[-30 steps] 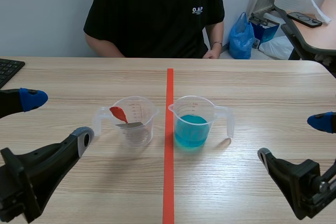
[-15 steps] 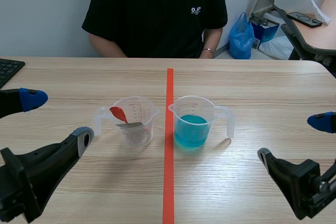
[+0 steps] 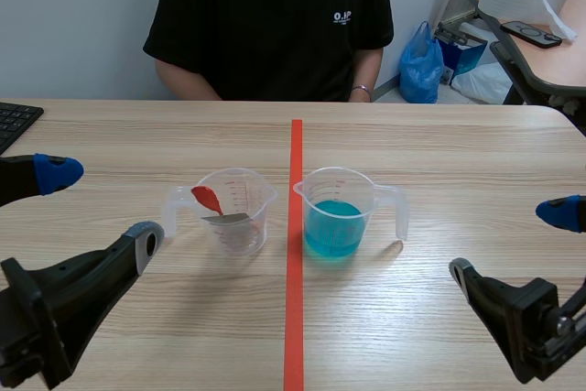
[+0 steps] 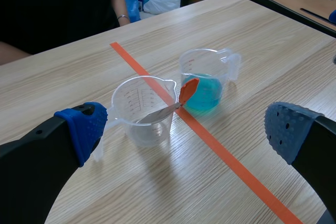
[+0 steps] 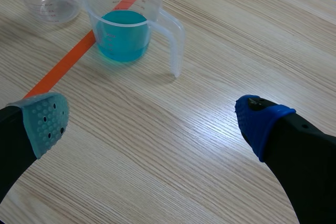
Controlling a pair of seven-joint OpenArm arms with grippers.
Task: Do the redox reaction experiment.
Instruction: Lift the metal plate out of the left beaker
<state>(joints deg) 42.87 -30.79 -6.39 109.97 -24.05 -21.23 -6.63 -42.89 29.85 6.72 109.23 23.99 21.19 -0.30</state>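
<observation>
**Blue liquid right of the tape, both pincers wide**

Blue liquid filled the lower part of a clear measuring cup (image 3: pixel 339 212). The cup stood on the wooden table (image 3: pixel 439 162), just right of the orange-red tape line (image 3: pixel 294 318), with its handle on my right arm's side. Just across the tape stood a second clear cup (image 3: pixel 240 226), near the first but not touching it. A red-handled metal scoop (image 3: pixel 209 199) leaned inside it, and its handle faced my left arm's side. My left pincer (image 3: pixel 100 207) hung high, well short of that cup, fingers spread wide and gripping nothing. My right pincer (image 3: pixel 510 243) was equally wide and empty, well apart from the blue cup. A person in a black shirt (image 3: pixel 275 25) sat at the far edge.
</observation>
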